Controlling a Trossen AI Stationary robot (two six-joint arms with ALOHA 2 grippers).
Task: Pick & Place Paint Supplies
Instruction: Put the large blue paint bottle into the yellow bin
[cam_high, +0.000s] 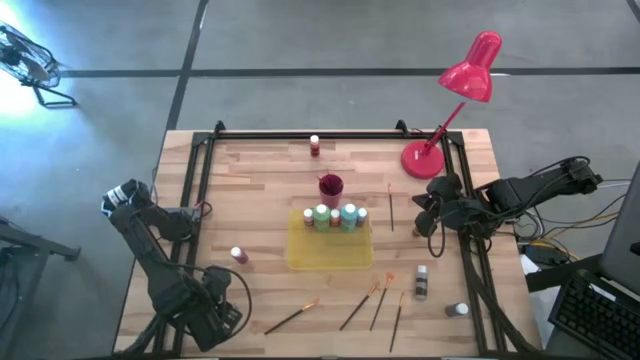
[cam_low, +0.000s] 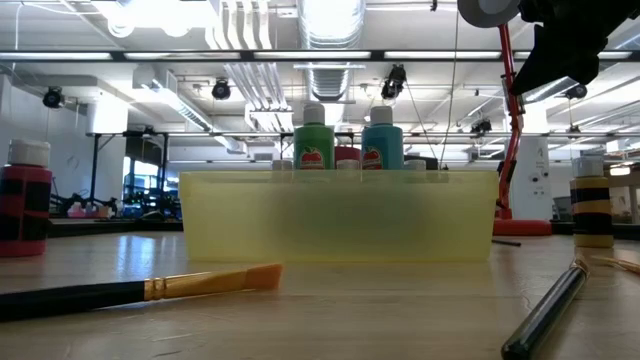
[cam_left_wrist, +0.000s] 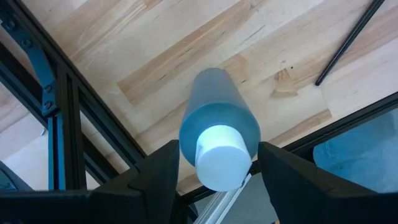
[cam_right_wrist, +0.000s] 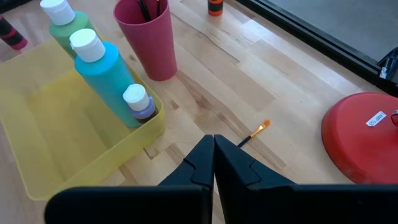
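LEFT: my fingers (cam_left_wrist: 214, 180) are open over a blue bottle (cam_left_wrist: 217, 134) at the tabletop's (cam_high: 260, 190) 7 o'clock corner, about to grip it for carrying to the yellow tray (cam_high: 330, 252) | RIGHT: my fingers (cam_right_wrist: 213, 163) pinched empty, waiting at 3 o'clock | brushes (cam_high: 292, 318) loose at 6.

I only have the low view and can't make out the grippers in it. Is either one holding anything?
Observer: No. The left gripper is still open over a blue bottle, on the table's left side.
Operator: And the right one?
Observer: The right gripper is shut and empty, beside a brush that lies to the right of the yellow tray.
Operator: Is the tray full?
Observer: No. The bottles stand only along the edge nearest the magenta cup.
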